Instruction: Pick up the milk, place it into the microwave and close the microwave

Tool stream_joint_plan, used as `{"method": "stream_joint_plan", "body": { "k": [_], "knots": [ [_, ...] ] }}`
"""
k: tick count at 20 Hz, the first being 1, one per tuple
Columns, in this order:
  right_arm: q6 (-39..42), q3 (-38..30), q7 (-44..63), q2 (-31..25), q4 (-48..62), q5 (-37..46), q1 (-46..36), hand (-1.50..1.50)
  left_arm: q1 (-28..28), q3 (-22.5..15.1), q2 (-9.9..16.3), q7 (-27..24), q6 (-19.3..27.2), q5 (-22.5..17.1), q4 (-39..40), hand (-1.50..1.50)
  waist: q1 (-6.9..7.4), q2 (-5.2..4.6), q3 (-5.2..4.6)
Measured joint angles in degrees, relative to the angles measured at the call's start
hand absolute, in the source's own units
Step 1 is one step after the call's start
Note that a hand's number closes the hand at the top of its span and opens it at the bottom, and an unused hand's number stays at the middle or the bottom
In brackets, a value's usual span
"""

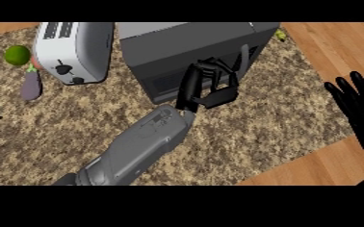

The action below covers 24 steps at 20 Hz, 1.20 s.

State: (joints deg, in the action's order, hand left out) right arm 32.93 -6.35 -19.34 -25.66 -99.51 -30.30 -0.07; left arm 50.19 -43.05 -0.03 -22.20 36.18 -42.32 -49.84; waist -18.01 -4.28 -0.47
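Both hands visible: left hand (206, 84) fingers curled against microwave (192, 48) front; right hand (350, 103) open, resting.

I have one view, from the head, looking steeply down on the bench (284, 125), microwave (192, 43) close below.

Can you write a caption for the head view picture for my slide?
Robot's black left hand reaches against the dark grey box-shaped microwave, beside a white toaster.

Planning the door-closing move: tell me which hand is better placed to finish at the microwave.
The left hand. It is already against the microwave front, fingers curled in front of the door area. The right hand rests open at the view's right edge, away from the microwave.
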Motion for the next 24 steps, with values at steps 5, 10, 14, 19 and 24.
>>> {"method": "stream_joint_plan", "body": {
  "k": [5,10,14,19,24],
  "knots": [
    [0.1,-0.6,1.3,-1.1,-1.0,-1.6,-1.1,-1.50,0.0,0.1,0.0,-3.2,-0.3,-2.3,0.6,1.50,-0.58,-0.10,0.07],
    [0.1,-1.0,2.6,-2.1,-1.6,-3.4,-2.0,-1.50,0.0,-0.1,0.0,-6.0,-0.5,-4.1,1.1,1.50,-0.91,-0.23,0.14],
    [0.0,-1.2,3.5,-2.5,-2.2,-4.8,-2.8,-1.50,0.2,-0.4,0.0,-8.0,-1.0,-5.4,1.5,1.50,-1.01,-0.34,0.19],
    [-0.2,-1.6,4.7,-3.4,-2.5,-6.4,-3.5,-1.50,0.3,-0.6,0.0,-10.1,-0.8,-6.8,2.1,1.50,-1.35,-0.35,0.26],
    [-0.4,-2.1,5.8,-4.2,-2.7,-8.0,-4.1,-1.50,0.4,-0.8,0.0,-11.9,-0.9,-8.2,2.5,1.50,-1.52,-0.42,0.31]
  ]
}}
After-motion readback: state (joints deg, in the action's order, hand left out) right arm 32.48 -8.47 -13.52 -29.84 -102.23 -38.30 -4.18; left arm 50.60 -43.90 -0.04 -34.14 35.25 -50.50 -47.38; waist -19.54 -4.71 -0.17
